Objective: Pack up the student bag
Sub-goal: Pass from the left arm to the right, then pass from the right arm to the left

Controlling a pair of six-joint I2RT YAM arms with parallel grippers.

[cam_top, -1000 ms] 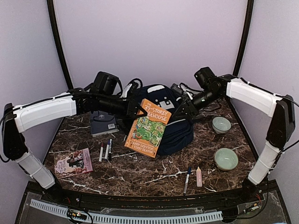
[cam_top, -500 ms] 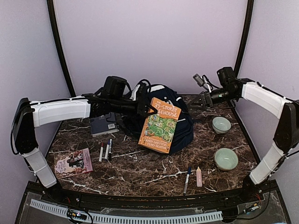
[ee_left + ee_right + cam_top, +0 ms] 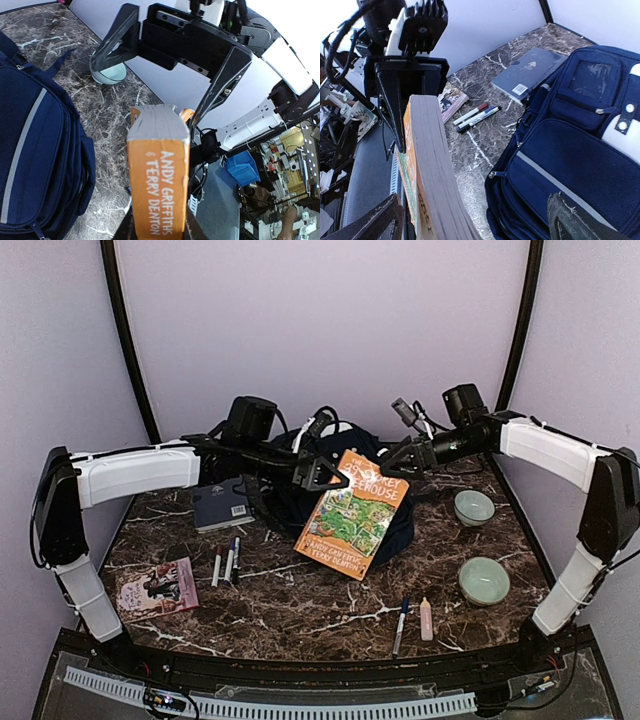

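The student bag (image 3: pixel 398 530) is a navy backpack lying at the back middle of the table, mostly hidden behind an orange paperback (image 3: pixel 352 512). My left gripper (image 3: pixel 322 476) is shut on the paperback's upper left corner and holds it tilted in the air over the bag. From the left wrist the spine (image 3: pixel 157 190) runs out from between my fingers, with the bag (image 3: pixel 35 150) to the left. My right gripper (image 3: pixel 392 456) stands open at the book's upper right corner. In the right wrist view the book (image 3: pixel 427 170) lies between its wide fingers (image 3: pixel 365 220), above the bag (image 3: pixel 580 150).
A dark blue hardcover (image 3: pixel 222 504) lies left of the bag. Three markers (image 3: pixel 226 562) and a pink book (image 3: pixel 157 587) sit at front left. Two green bowls (image 3: pixel 474 506) (image 3: pixel 484 580) stand on the right. A pen (image 3: pixel 401 624) and a pink tube (image 3: pixel 426 618) lie at the front.
My right gripper opened wide, pulled back from the bag, then swung left to the book's top corner. My left arm carried the book up and to the right.
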